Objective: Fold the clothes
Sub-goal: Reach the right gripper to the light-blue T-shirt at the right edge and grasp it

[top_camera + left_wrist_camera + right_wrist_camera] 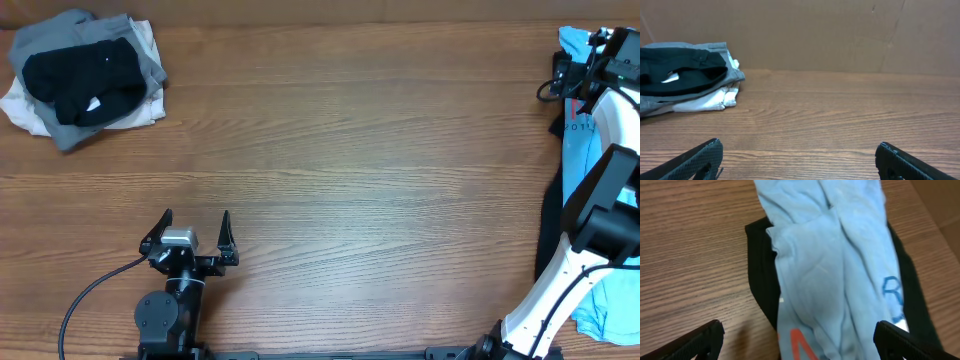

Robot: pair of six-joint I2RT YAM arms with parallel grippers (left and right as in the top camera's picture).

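Seemingly hovering, the right pincer gapes over the blue T-shirt.

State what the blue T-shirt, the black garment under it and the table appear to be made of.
Blue T-shirt: soft matte knit, likely cotton; it creases and drapes.
Black garment: matte fabric, fibre unclear.
Table: wood or wood-look laminate, visible grain, slight sheen.

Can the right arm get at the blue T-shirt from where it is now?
Probably yes. The right gripper is open just above the blue T-shirt, which lies on top of the black garment with nothing covering it, so the way straight down looks free.
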